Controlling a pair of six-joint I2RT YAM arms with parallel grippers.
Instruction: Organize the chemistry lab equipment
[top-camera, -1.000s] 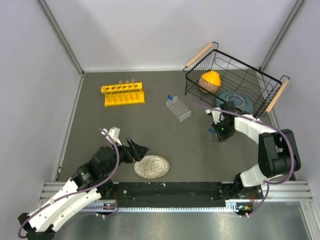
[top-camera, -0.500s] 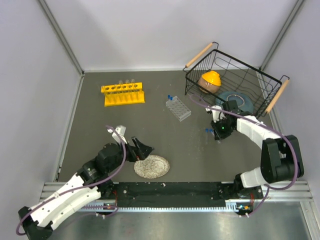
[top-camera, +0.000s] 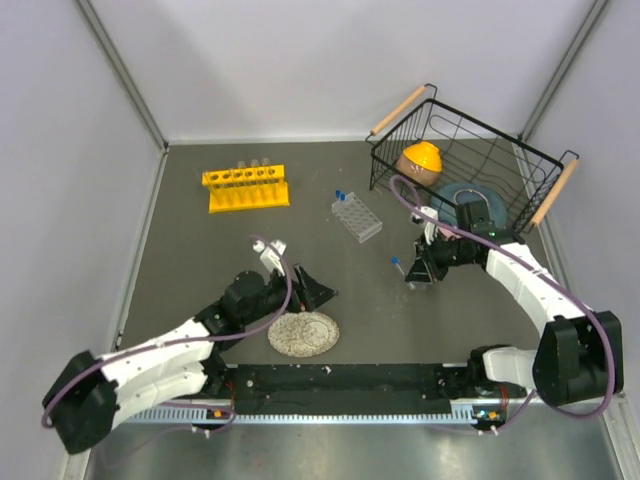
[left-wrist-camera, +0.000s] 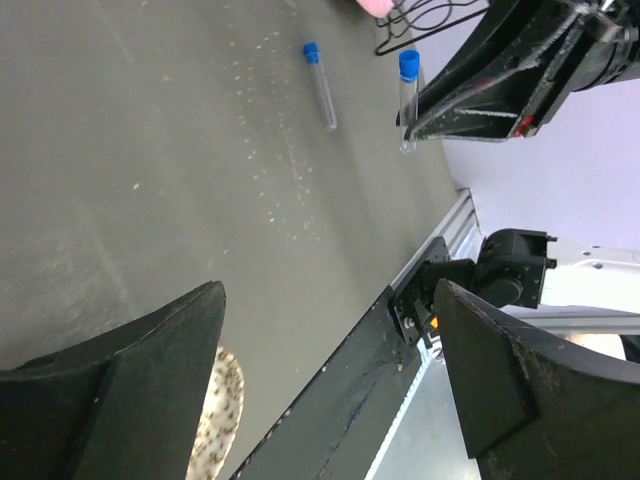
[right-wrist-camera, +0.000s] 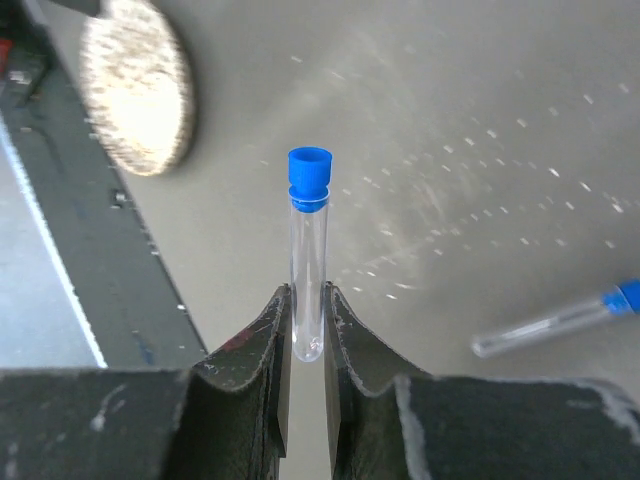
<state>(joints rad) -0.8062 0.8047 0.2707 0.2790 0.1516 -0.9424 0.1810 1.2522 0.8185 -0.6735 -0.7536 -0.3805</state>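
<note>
My right gripper (top-camera: 416, 270) is shut on a short clear blue-capped vial (right-wrist-camera: 308, 258) and holds it above the table, cap pointing away from the wrist; the vial also shows in the left wrist view (left-wrist-camera: 406, 100). A second blue-capped vial (right-wrist-camera: 555, 320) lies on the table nearby, also in the left wrist view (left-wrist-camera: 321, 86). My left gripper (top-camera: 318, 290) is open and empty just above the plate's far edge. The yellow tube rack (top-camera: 246, 187) with clear test tubes stands at the back left. The small clear grid rack (top-camera: 357, 217) stands mid-table with two blue-capped vials in it.
A black wire basket (top-camera: 530, 190) with wooden handles at the back right holds an orange-yellow ball and a blue-grey disc. A round speckled plate (top-camera: 303, 333) lies near the front edge, below my left gripper. The metal rail runs along the front.
My right gripper has moved left, carrying the vial off the table. My left arm has reached forward and to the right, past the plate.
</note>
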